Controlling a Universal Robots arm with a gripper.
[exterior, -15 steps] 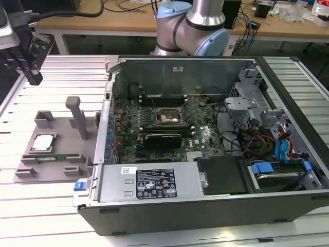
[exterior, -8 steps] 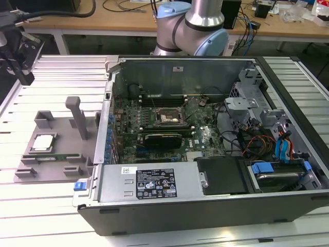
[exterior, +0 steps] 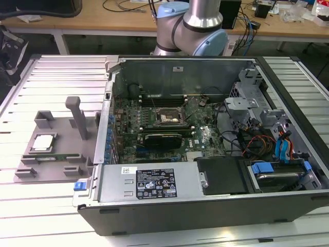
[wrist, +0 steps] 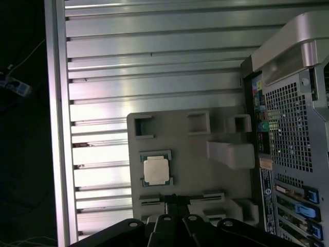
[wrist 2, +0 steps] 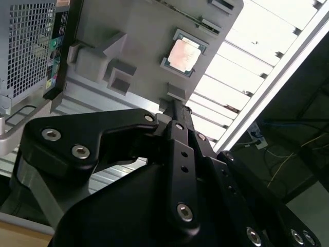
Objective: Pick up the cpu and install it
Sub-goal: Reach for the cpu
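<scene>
Scene: an open desktop computer case [exterior: 205, 62] lies on a slatted aluminium table [exterior: 56, 77], with the robot arm [exterior: 198, 23] behind the case's far wall.
Cpu: the silvery square cpu [exterior: 43, 142] [wrist 2: 183, 52] [wrist: 156, 171] lies flat in a shallow recess of a grey fixture tray [exterior: 59, 128] [wrist: 195, 164], outside the case on the exterior view's left. Low raised lips frame its four sides.
Gripper: in both wrist views the black gripper [wrist: 176, 198] [wrist 2: 175, 103] hangs above the tray's edge, near the cpu but apart from it.
Jaws: pressed together, with nothing between them.
Tray neighbours: a green memory stick [exterior: 49, 156] lies just beside the cpu. A tall upright post [exterior: 78, 117] stands between the cpu and the case wall.
Open room: bare table slats lie around the tray's outer sides. The air above the cpu is free.
Socket: the square black socket [exterior: 167, 117] sits on the motherboard inside the case, hemmed by slots, a card and cables.
</scene>
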